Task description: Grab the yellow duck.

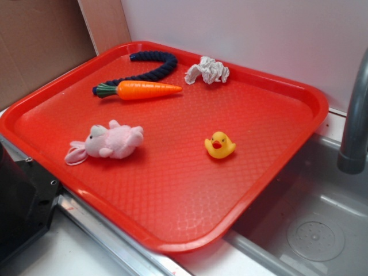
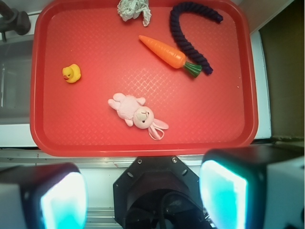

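Observation:
The yellow duck (image 1: 219,145) is tiny and glossy with an orange-red beak, and it stands upright on the red tray (image 1: 184,190), right of the middle. From the wrist view the duck (image 2: 71,73) lies at the tray's (image 2: 95,129) left side. My gripper (image 2: 143,195) hangs high above the tray's near edge, far from the duck. Its two cyan-padded fingers (image 2: 62,200) are spread wide with nothing between them. The exterior view does not show the gripper's fingers.
On the tray also lie a pink plush bunny (image 1: 112,142), an orange carrot (image 1: 146,89), a dark blue rope (image 1: 155,63) and a white crumpled cloth (image 1: 207,71). A grey faucet (image 1: 356,115) and sink (image 1: 310,230) are to the right. The black robot base (image 1: 20,201) is front left.

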### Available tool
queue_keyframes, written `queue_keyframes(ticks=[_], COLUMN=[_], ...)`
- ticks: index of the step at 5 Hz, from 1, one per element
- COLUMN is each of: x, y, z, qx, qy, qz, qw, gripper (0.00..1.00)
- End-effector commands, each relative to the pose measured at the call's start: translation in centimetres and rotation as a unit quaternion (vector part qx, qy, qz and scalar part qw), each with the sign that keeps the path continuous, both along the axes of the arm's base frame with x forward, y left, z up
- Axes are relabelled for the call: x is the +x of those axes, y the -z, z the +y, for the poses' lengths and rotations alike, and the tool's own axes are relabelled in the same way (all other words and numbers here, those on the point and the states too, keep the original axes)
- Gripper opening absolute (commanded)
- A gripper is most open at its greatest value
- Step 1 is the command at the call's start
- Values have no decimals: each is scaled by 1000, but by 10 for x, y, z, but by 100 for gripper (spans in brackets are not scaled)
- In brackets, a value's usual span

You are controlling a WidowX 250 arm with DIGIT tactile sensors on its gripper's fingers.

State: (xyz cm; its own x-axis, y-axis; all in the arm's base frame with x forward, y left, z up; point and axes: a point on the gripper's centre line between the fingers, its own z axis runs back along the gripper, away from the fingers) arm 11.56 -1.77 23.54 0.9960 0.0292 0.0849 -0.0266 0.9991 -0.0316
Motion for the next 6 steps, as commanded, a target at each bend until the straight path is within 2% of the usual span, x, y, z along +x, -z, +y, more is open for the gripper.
queue_keyframes(ticks=[1, 3, 4, 6], x=[0, 24, 39, 84], y=[0, 14, 25, 61], z=[0, -15, -29, -67], qx=[0, -11, -1, 20], qy=[0, 120, 98, 11], qz=[0, -50, -62, -43], qw=[1000, 991, 993, 999], gripper=[100, 100, 100, 100])
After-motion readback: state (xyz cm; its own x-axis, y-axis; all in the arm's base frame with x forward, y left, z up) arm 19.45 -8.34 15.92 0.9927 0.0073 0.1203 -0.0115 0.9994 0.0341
